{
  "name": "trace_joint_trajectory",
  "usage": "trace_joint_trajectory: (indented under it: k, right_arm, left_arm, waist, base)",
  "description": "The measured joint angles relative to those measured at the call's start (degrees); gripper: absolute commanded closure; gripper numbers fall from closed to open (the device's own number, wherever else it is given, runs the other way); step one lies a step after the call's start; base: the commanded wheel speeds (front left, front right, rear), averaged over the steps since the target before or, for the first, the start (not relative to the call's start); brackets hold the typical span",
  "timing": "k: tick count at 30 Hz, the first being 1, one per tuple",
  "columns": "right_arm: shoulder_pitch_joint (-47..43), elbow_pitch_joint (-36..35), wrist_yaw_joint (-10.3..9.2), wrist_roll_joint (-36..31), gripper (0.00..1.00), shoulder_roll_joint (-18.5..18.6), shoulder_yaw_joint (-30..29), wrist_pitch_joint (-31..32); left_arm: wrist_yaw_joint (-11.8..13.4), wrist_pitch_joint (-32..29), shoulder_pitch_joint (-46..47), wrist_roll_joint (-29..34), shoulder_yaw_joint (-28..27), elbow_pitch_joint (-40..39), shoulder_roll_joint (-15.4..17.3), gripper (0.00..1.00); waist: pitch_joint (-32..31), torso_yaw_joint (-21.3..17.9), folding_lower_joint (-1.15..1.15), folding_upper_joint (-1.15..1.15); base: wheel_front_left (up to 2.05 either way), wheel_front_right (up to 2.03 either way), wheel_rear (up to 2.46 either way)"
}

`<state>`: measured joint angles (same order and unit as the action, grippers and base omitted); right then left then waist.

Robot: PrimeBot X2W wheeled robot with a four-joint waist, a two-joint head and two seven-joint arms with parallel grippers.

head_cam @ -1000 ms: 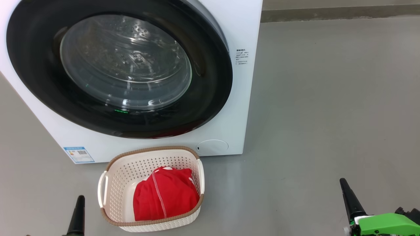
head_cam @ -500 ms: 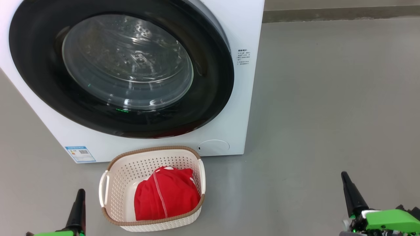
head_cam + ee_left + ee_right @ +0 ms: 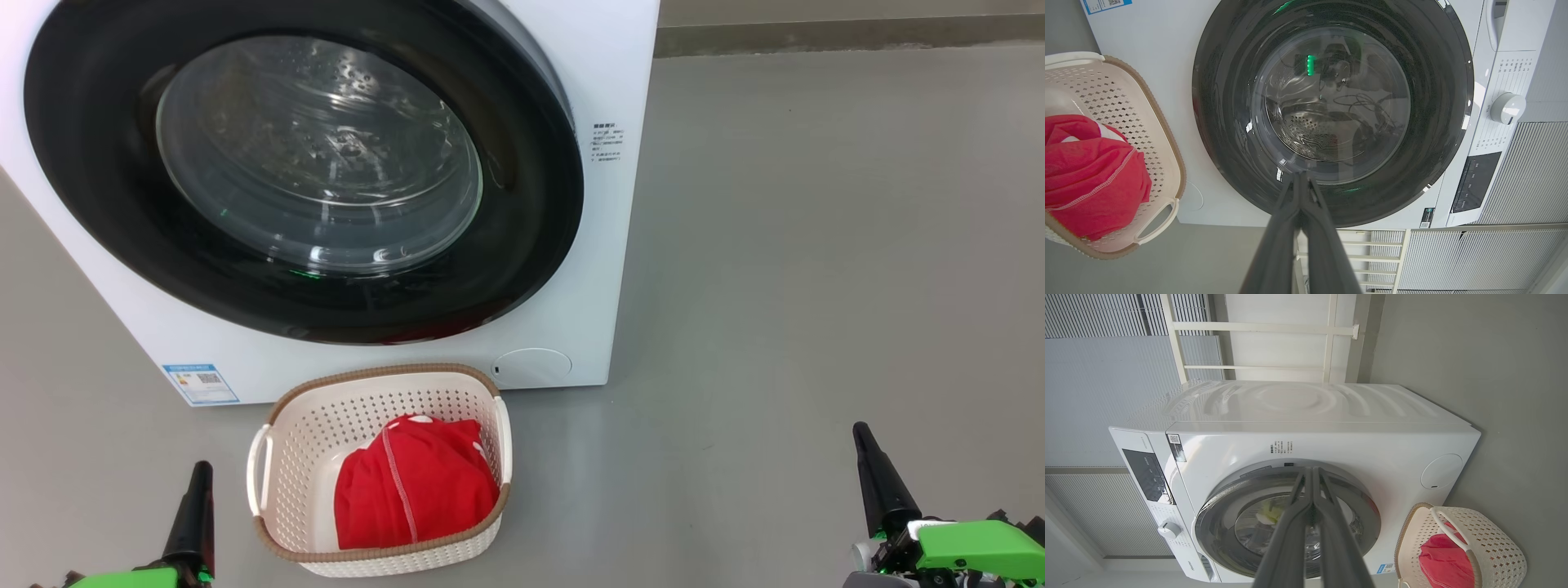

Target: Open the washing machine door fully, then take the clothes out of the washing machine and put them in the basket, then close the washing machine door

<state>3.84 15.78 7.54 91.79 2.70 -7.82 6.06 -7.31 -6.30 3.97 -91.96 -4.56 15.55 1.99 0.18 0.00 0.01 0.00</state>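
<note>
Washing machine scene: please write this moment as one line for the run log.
door: closed | clothes: in basket | left gripper: shut, empty | right gripper: shut, empty | phase: task looks done

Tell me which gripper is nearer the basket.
The left gripper, close beside the basket on its left; the right gripper stands far off across the floor.

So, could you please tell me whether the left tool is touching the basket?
Apart. The head view shows bare floor between the left tool and the basket, beside its white handle.
</note>
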Motion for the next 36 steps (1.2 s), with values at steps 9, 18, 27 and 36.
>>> trace_joint_trajectory:
  k: [9,18,27,36]
  right_arm:
    - [0.0,0.0,0.0,0.0,1.0,0.0,0.0,0.0]
    - [0.0,0.0,0.0,0.0,1.0,0.0,0.0,0.0]
    - [0.0,0.0,0.0,0.0,1.0,0.0,0.0,0.0]
    - [0.0,0.0,0.0,0.0,1.0,0.0,0.0,0.0]
  left_arm:
    - [0.0,0.0,0.0,0.0,0.0,0.0,0.0,1.0]
    - [0.0,0.0,0.0,0.0,0.0,0.0,0.0,1.0]
    - [0.0,0.0,0.0,0.0,0.0,0.0,0.0,1.0]
    - [0.0,0.0,0.0,0.0,0.0,0.0,0.0,1.0]
  waist:
    - [0.0,0.0,0.0,0.0]
    - [0.0,0.0,0.0,0.0]
    - [0.0,0.0,0.0,0.0]
    - [0.0,0.0,0.0,0.0]
  base:
    - [0.0,0.0,0.0]
    - [0.0,0.0,0.0]
    - [0.0,0.0,0.0]
    - [0.0,0.0,0.0]
